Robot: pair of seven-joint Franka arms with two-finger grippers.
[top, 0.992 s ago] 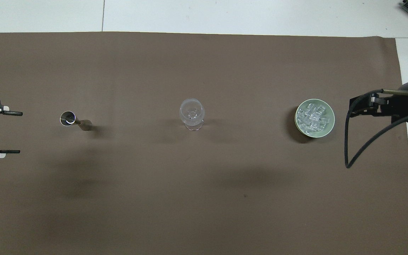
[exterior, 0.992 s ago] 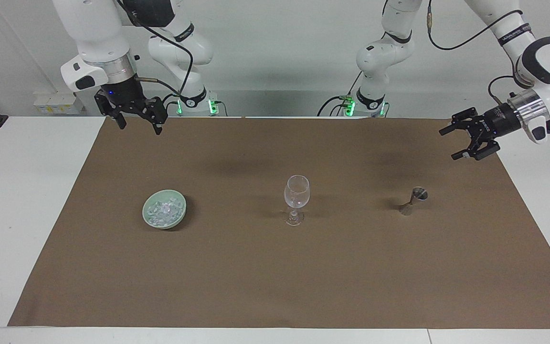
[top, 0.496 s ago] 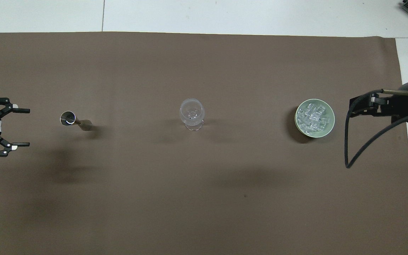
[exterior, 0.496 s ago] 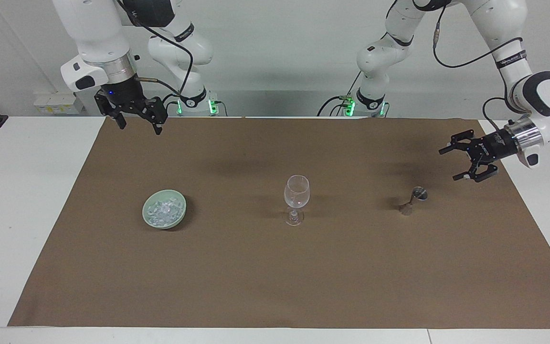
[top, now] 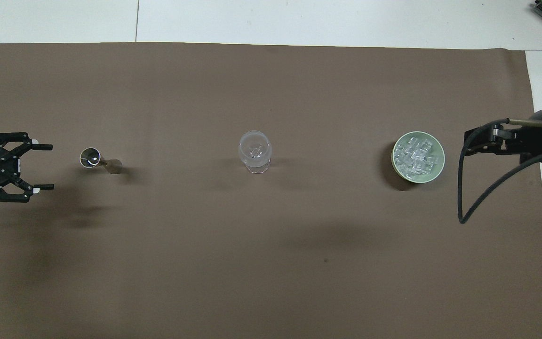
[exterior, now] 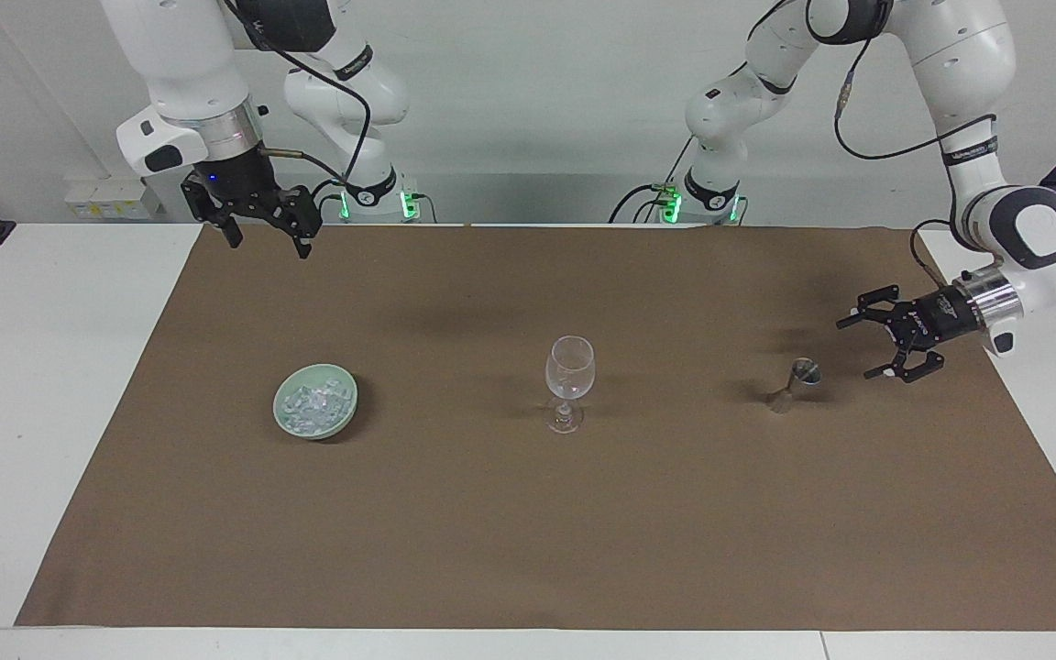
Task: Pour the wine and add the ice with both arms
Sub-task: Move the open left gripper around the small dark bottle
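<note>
A: What is sitting on the brown mat (exterior: 528, 513)?

B: A green bowl (exterior: 315, 401) is holding the ice (exterior: 310, 403) at the right arm's end. A wine glass (exterior: 569, 369) is standing upright mid-table. A metal jigger (exterior: 794, 385) is standing toward the left arm's end. The three are forming a row, well apart.

A: Is anything blocking the jigger?

B: Nothing is lying between it and the left gripper (exterior: 869, 346), which is hanging just beside it, fingers spread, gripping nothing, pointing sideways at it.

A: Any writing?

B: White lettering is showing on that gripper (top: 45, 167) from overhead, reading ROBOTIQ.

A: And the right gripper (exterior: 264, 236)?

B: It is waiting above the right arm's end of the mat, fingers apart, empty, pointing down.
</note>
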